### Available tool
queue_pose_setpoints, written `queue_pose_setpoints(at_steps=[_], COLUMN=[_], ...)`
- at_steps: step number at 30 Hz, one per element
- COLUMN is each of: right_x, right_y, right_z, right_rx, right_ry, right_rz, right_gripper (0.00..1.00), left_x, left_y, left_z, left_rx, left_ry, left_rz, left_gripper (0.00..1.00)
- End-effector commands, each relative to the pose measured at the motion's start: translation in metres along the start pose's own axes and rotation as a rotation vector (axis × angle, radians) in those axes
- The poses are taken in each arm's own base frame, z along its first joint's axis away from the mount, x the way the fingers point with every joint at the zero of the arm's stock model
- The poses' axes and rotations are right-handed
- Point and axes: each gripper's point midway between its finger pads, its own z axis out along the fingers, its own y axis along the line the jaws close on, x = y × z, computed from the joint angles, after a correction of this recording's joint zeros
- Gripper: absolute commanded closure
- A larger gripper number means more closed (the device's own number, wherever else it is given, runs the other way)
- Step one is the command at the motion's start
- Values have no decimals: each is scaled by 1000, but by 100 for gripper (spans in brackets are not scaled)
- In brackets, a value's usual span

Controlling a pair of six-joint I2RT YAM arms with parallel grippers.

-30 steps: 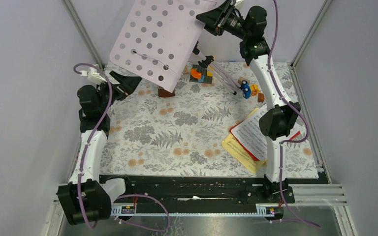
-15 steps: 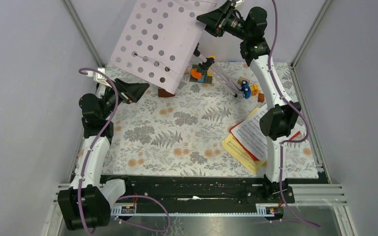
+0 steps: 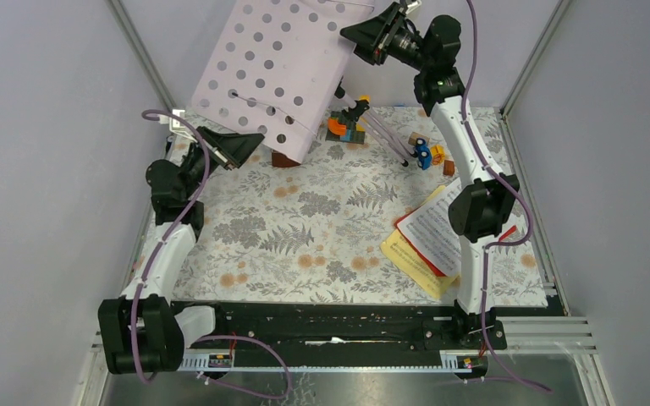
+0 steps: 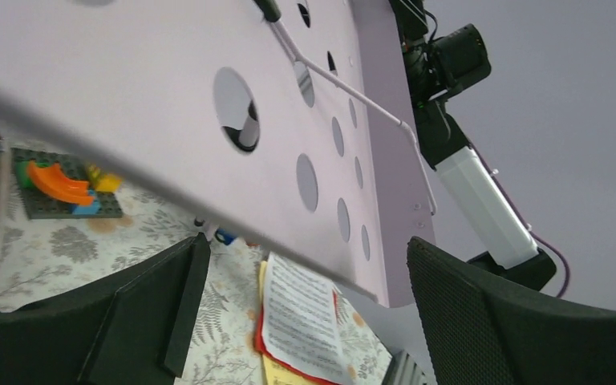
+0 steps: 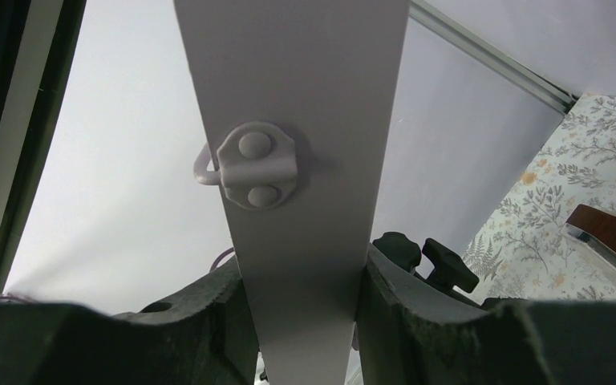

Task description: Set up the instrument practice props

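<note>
Left to right, seen from above.

(a) My left gripper [image 3: 250, 145]: jaws spread wide apart, holding nothing, raised near the lower edge of the panel.

(b) One pale pink perforated panel [image 3: 279, 59], lifted off the floral cloth [image 3: 305, 228] and tilted at the far left of the table. In my left wrist view its front face fills the upper frame.

(c) One set of orange toy blocks [image 3: 344, 128] on a dark base.

(d) My right gripper [image 3: 360, 34]: both jaws are clamped on the panel's upper right edge.

(e) One lilac tripod [image 3: 381, 127] with black joints, slanting down from the panel to the cloth.

(f) Three sheet-music pages [image 3: 432, 228] lie stacked at the right, white over red over yellow.
</note>
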Motion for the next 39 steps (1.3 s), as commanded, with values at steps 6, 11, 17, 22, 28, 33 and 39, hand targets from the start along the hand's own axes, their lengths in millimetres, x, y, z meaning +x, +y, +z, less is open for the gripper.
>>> queue_pose_setpoints(at_steps=[6,11,17,22,28,33,39], right_x=[-2,4,11,17,24,30,42], right_y=[176,189,209,221,221,203,173], right_z=[-45,-52,-64,-72,-82,-84,-87], right_rx=[-337,-342,-347,-352,-341,-317,-292], right_ry=[-88,-79,-77,-78,-81,-80,-65], right_rz=[-266,-298,-326,-330,-313,-290,-263], right_gripper=[100,100,100,100,100,100,94], left_x=[-32,-38,-57,-72,-95,-104,-121], left_y=[-47,-70,-108,-140,-171,-187,-200], left_z=[20,26,27,24,24,18,18], left_rx=[216,288,337,331,250,216,186], left_ry=[-100,-76,-78,-67,-41,-56,-96], left_rz=[-3,21,119,189,240,264,297], left_gripper=[31,55,87,100,100,100,100])
